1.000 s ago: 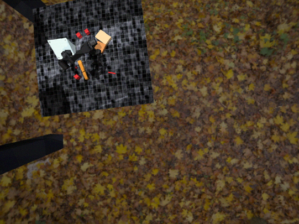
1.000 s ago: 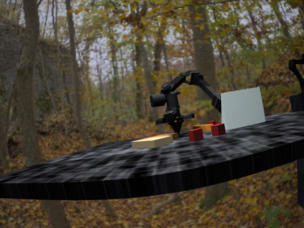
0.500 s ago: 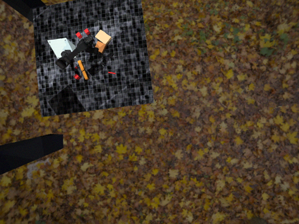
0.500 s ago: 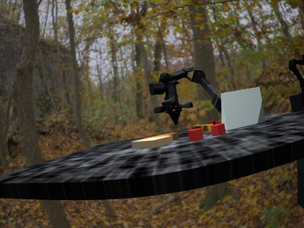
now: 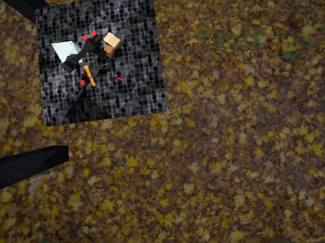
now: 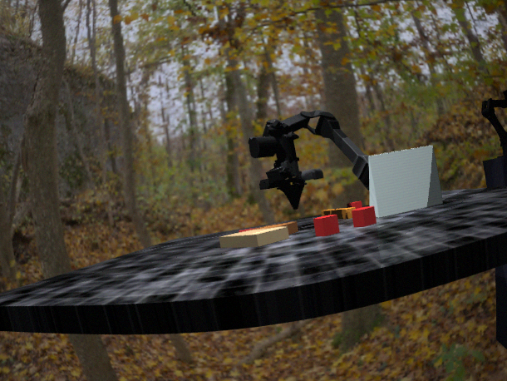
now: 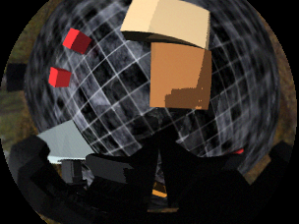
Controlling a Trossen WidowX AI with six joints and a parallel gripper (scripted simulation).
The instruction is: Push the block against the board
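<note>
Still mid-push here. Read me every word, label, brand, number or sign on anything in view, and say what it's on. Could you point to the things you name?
There are none that I can read. The tan board (image 5: 112, 39) (image 6: 254, 238) (image 7: 167, 21), the orange-brown block (image 5: 109, 50) (image 7: 177, 74) and the pale wedge (image 5: 64, 50) (image 6: 400, 182) (image 7: 66, 141) show no lettering.
The black arm (image 5: 81, 52) (image 6: 347, 143) shows none either; any small print on it would be too dark and small to read.
</note>
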